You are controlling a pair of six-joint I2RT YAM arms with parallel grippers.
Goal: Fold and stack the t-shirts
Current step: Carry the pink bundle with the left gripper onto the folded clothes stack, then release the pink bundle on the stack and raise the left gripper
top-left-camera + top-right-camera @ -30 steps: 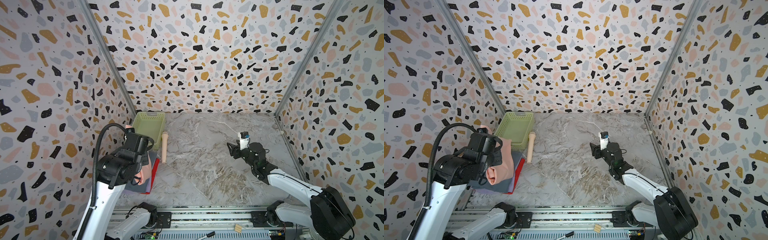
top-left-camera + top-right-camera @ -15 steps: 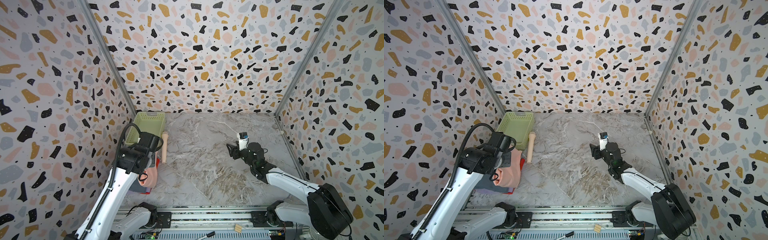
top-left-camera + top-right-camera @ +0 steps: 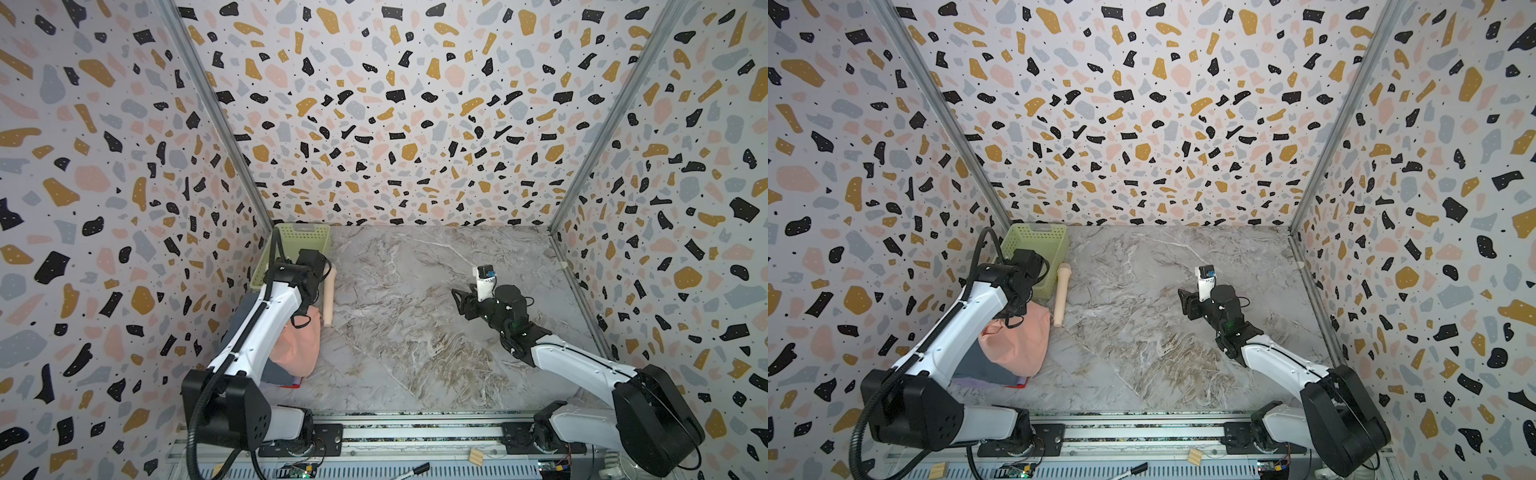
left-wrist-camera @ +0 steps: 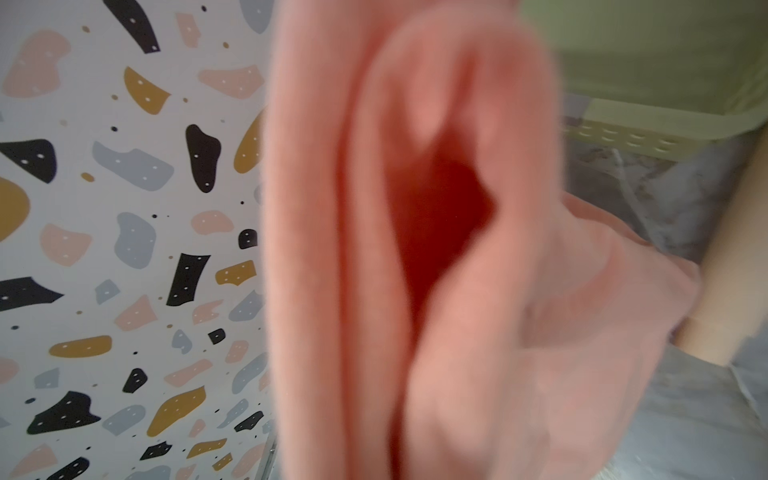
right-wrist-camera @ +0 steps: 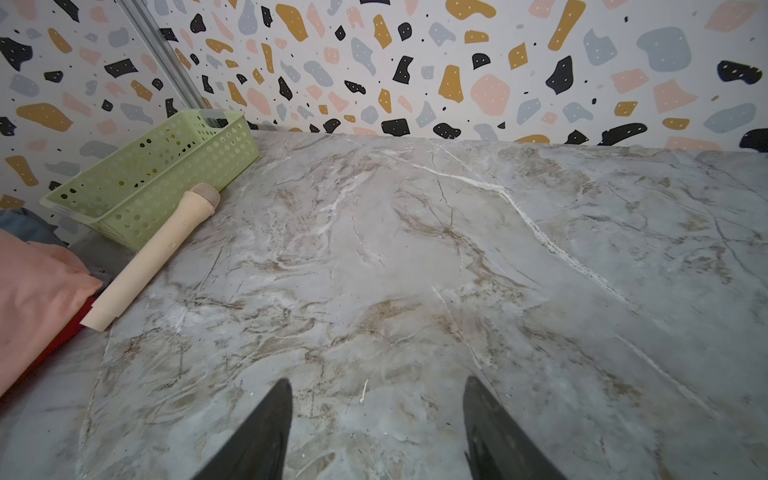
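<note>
The salmon-peach t-shirt [image 3: 300, 351] lies bunched on top of the stack of folded t-shirts at the left. A slate-grey one [image 3: 984, 370] and a red edge [image 3: 1018, 385] show beneath it. My left gripper [image 3: 306, 305] reaches down into the far end of the salmon shirt, beside the basket. Its fingers are hidden in both top views. In the left wrist view salmon cloth [image 4: 457, 249] fills the middle and covers the jaws. My right gripper [image 5: 374, 415] hovers open over bare table at mid-right, nothing between its fingers; it also shows as right gripper [image 3: 461, 303].
A pale green basket [image 3: 301, 239] stands in the back left corner. A beige wooden stick [image 3: 329, 299] lies on the table just right of the basket and the stack. Patterned walls close in the left, back and right sides. A marble table [image 3: 415, 332] spreads between the arms.
My left arm has come down and moved toward the basket, lowering the salmon shirt from the air onto the stack. The right arm has not moved.
</note>
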